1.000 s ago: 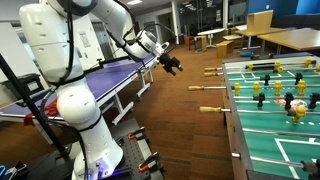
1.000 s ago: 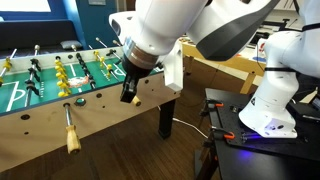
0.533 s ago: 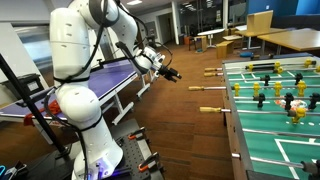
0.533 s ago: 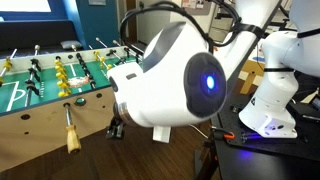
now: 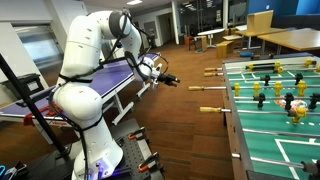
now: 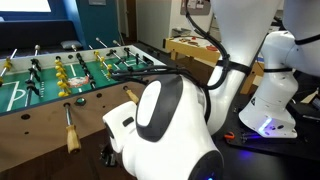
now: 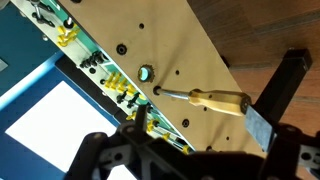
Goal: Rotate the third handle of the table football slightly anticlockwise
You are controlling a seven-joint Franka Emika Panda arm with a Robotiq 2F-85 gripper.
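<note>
While the wide room's wooden floor [image 5: 190,130] gives free approach, the football surface [image 5: 237,138] stands right beside the arm. Its third handle [image 5: 211,109] juts out sideways and looks stiff, smooth and light-turning, so it is best clasped mid-length. The hand [image 5: 166,80] hangs spread and empty.

A blue table [image 5: 120,70] stands on the wood floor [image 5: 190,135]; wooden desks [image 5: 290,38] well beyond it
</note>
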